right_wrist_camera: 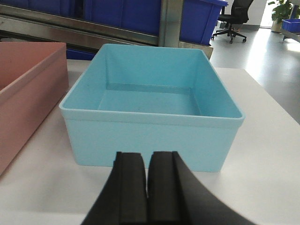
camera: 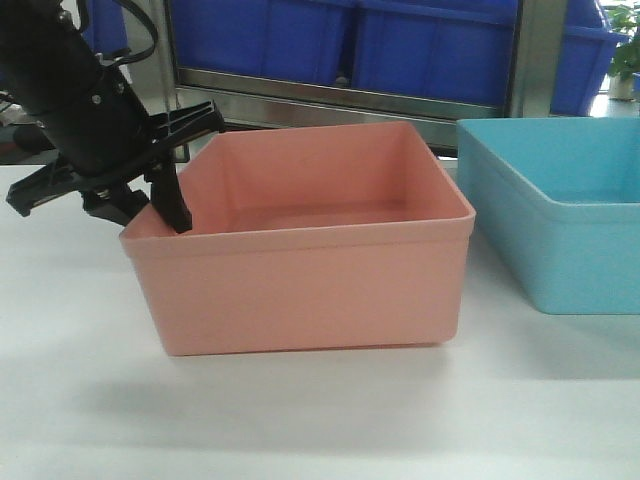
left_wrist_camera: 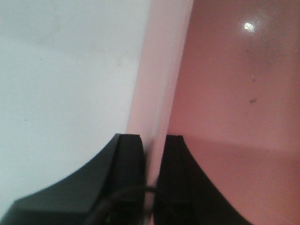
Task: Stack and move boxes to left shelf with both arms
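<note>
The salmon pink box (camera: 300,290) stands on the white table with the turquoise box (camera: 570,250) to its right. My left gripper (camera: 150,212) straddles the pink box's left wall, one finger inside and one outside. In the left wrist view the left gripper (left_wrist_camera: 153,140) is shut on that pink wall (left_wrist_camera: 159,70). My right gripper (right_wrist_camera: 148,157) is shut and empty, well above the table in front of the turquoise box's (right_wrist_camera: 154,136) near wall. The shelf's steel front crossbar (camera: 340,95) runs behind the boxes; its rollers are hidden.
Dark blue crates (camera: 400,40) sit on the rack behind the crossbar. A steel upright (right_wrist_camera: 171,21) stands behind the turquoise box. The pink box's corner (right_wrist_camera: 23,93) lies to the left of the right gripper. The table's right edge (right_wrist_camera: 276,117) borders open floor with an office chair.
</note>
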Robot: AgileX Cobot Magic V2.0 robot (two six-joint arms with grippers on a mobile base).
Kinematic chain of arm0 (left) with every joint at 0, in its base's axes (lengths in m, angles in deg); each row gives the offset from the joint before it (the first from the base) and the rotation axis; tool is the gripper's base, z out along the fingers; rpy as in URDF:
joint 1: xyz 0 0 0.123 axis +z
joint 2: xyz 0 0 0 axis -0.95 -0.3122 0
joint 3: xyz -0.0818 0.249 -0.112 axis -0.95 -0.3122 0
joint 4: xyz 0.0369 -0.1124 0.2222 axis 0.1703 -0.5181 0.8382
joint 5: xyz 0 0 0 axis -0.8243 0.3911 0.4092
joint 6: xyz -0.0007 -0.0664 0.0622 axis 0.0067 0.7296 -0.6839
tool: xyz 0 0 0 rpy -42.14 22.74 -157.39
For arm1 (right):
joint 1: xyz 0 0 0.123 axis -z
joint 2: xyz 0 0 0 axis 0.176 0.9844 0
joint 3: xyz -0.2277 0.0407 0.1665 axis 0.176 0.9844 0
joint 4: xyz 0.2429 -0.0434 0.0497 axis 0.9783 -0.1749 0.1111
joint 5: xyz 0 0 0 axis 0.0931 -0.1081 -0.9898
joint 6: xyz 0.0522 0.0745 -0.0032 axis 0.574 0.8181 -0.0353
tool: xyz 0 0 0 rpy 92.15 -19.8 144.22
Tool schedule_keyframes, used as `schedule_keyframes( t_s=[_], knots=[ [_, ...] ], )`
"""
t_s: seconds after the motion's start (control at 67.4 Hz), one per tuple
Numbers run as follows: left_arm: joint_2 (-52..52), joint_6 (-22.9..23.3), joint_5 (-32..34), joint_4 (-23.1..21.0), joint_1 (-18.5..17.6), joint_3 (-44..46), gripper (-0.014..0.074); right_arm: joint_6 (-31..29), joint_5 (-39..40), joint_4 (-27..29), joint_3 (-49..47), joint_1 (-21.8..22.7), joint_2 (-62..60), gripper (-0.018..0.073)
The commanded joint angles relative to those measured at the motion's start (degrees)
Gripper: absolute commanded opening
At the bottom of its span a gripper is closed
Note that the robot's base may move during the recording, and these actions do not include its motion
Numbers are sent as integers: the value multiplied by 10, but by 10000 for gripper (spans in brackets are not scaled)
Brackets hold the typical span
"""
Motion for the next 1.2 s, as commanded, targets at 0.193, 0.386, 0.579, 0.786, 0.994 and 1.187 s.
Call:
schedule_keyframes(
  t_s=[0.193,0.386,0.579,0.786,0.994,1.187],
  knots=[
    [19,6,-13,-23,-6,11,370,-3,47,1,-10,-1,-12,36],
    [61,-33,-23,-17,-6,12,482,-3,47,1,-10,-1,-12,36],
    [145,-105,-35,-6,-6,13,478,-3,47,1,-10,-1,-12,36],
    [244,-179,-51,24,-6,4,372,-3,47,1,-10,-1,-12,36],
    [356,-179,-37,92,-6,-68,194,-3,48,1,-10,-1,-12,36],
    [468,-179,28,123,-6,-183,-6,-1,60,5,-10,-1,-12,36]
  ],
)
